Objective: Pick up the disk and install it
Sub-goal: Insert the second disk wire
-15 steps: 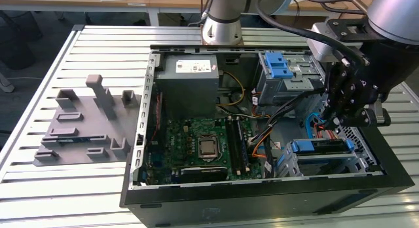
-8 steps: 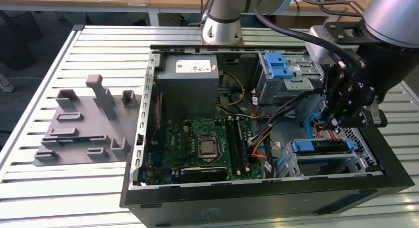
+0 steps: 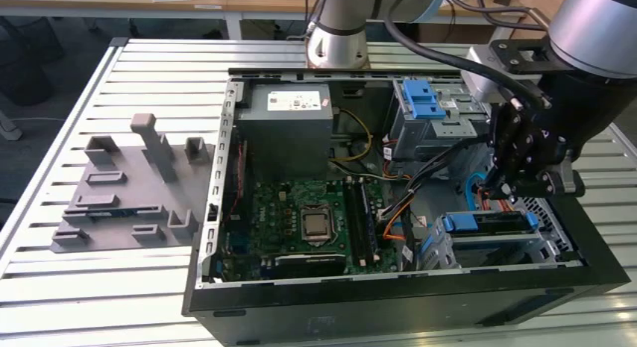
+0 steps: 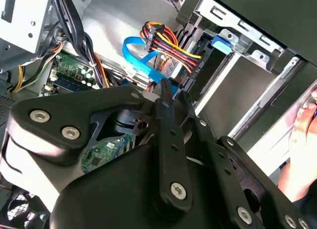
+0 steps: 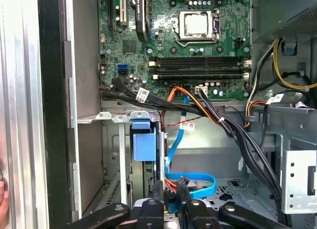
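disk sits in its bay, gripper low beside it

the open computer case (image 3: pixel 398 298) lies on its side on the slatted counter (image 3: pixel 149 78), so the drive bays face up and the arm can reach them from above. the disk (image 3: pixel 488 224) is not in the gripper: it stands on edge in the bay at the corner of the case on the exterior view's right, near the front, with its blue frame uppermost. in the first wrist view that blue frame (image 5: pixel 144 144) sits between the bay's metal rails, which seem to be what keeps the disk upright and square.

the gripper (image 3: pixel 512 189) hangs inside the case just above and beside the disk, near a looped blue cable (image 5: pixel 198 182) and the bundle of coloured power leads (image 4: pixel 171 53). i'd judge it is this low because the work is at the bay and its cabling, though the jaws look drawn close and i cannot tell whether they are clenched on anything or released.

a person's hand (image 4: pixel 302 140) rests at the case's edge, perhaps steadying it
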Robot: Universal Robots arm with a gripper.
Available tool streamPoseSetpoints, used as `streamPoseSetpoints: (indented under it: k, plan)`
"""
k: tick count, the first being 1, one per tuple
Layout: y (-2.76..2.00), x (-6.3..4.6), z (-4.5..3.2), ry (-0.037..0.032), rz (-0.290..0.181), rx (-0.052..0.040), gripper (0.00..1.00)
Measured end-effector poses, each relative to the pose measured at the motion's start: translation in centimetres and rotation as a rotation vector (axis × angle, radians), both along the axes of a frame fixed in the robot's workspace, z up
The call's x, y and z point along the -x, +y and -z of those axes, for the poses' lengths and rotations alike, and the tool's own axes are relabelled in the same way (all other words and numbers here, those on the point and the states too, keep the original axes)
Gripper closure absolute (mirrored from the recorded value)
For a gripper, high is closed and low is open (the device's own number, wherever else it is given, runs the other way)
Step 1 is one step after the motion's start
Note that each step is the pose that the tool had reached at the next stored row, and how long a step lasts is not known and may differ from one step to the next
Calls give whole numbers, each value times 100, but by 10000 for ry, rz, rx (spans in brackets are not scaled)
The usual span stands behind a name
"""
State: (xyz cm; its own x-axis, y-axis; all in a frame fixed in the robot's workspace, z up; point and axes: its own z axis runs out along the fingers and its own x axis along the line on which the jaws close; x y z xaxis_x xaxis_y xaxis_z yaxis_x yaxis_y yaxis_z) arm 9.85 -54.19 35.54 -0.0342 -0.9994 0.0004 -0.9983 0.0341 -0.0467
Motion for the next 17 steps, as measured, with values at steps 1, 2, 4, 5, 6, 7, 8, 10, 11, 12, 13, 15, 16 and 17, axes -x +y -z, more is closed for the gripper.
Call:
streamPoseSetpoints:
  k: [1,2,4,5,6,7,8,10,11,12,13,15,16,17]
  plan:
    - [0,0,3,0,0,0,76]
    - [0,0,5,0,0,2,76]
    - [0,0,11,0,0,-14,83]
    - [-1,0,16,0,0,-37,84]
    - [-1,0,24,0,-1,-51,84]
    - [-4,0,31,-1,-12,-51,84]
    - [-8,0,39,-11,-39,-49,84]
    - [-18,5,53,-48,-101,-49,84]
    - [-22,11,58,-75,-130,-49,84]
    - [-26,18,61,-103,-154,-49,84]
    - [-32,27,66,-130,-174,-49,84]
    - [-37,47,72,-196,-206,-49,84]
    - [-39,59,74,-237,-215,-49,84]
    - [-40,72,76,-282,-224,-48,84]
